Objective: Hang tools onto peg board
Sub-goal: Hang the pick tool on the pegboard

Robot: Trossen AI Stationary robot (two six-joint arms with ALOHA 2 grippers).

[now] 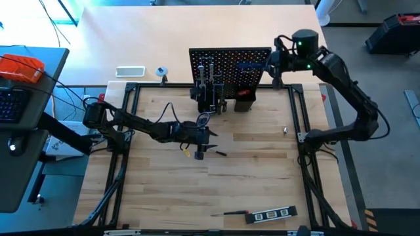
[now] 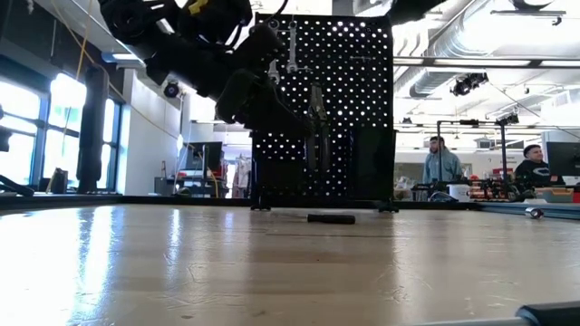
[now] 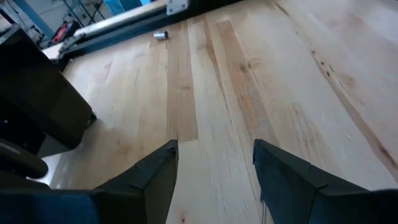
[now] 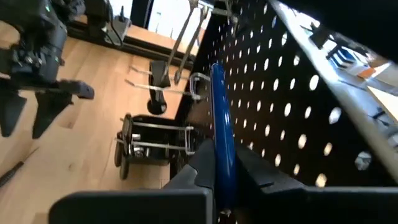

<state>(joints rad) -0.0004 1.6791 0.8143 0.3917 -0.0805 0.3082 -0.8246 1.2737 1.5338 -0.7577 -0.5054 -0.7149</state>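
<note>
The peg board (image 1: 230,65) stands upright at the table's far side, with wrenches (image 4: 186,37) and a black clamp (image 4: 149,146) on its front. My right gripper (image 1: 264,64) is high beside the board's right part, shut on the blue-handled hex key (image 1: 246,65). My left gripper (image 1: 202,149) hovers open over the bare table (image 3: 249,81) in front of the board, with nothing between its fingers (image 3: 155,177). A black marked level (image 1: 272,214) and a small screwdriver (image 1: 233,213) lie flat near the table's front edge. My right gripper pinches the hex key's blue handle (image 4: 222,155) between its two fingers, which come from the table's right side, slanting down. The handle runs on along the fingers, close over the board's face toward a wire hook (image 4: 198,84). The key is lifted clear of the table; whether it touches the board, I cannot tell.
A small black piece (image 2: 331,218) lies on the table before the board, and a small silver part (image 1: 285,130) lies to the right. Black holder boxes (image 1: 244,101) stand at the board's base. A white tray (image 1: 130,71) lies beyond the frame. People stand in the room behind (image 2: 441,163).
</note>
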